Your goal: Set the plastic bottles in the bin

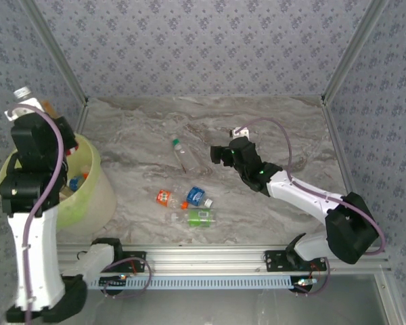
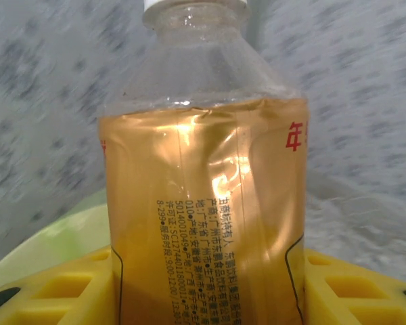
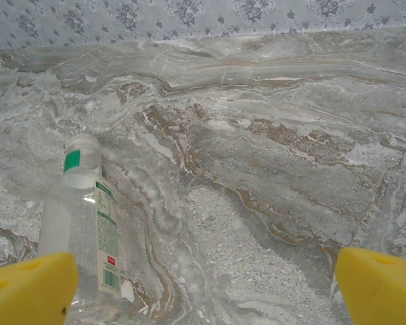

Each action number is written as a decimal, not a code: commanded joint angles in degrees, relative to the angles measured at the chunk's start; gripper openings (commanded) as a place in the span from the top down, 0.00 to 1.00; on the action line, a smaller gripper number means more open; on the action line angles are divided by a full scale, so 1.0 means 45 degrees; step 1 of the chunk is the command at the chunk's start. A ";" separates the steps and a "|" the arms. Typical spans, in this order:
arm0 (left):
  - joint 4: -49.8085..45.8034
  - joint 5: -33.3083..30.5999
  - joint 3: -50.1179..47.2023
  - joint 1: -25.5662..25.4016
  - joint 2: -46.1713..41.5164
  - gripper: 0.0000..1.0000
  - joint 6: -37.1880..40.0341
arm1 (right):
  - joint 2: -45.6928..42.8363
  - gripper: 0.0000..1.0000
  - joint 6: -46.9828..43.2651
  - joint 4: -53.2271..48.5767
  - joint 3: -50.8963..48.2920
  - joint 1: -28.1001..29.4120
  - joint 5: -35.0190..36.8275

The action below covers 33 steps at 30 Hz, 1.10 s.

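At the table's [image 1: 291,128] left edge the bin [image 1: 103,193] sits by the side wall; bare marble open across back & right, w/ three loose bottles [image 1: 197,196] front-centre. The left gripper [image 2: 203,291] is clamped on an orange-label bottle [image 2: 203,203], long axis upright, white cap up, over the bin's left side. The right gripper [image 3: 203,291] is spread wide, released; a green-cap bottle [image 3: 81,217] lies flat just beside one finger, cap toward the back wall.
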 commanded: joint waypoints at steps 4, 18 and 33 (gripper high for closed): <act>-0.1476 0.3738 -0.0354 0.4955 0.0209 0.58 -0.0643 | 0.0124 0.00 -0.0240 0.0047 0.0366 0.0069 -0.0004; -0.1556 -0.0654 -0.1614 0.5491 -0.0297 0.05 -0.1258 | 0.0617 0.00 -0.0535 -0.0103 0.1106 0.0127 -0.0385; -0.0833 0.8845 -0.0717 0.5492 -0.1458 0.01 -0.1322 | 0.0588 0.00 -0.0809 -0.0475 0.0909 0.0244 -0.0545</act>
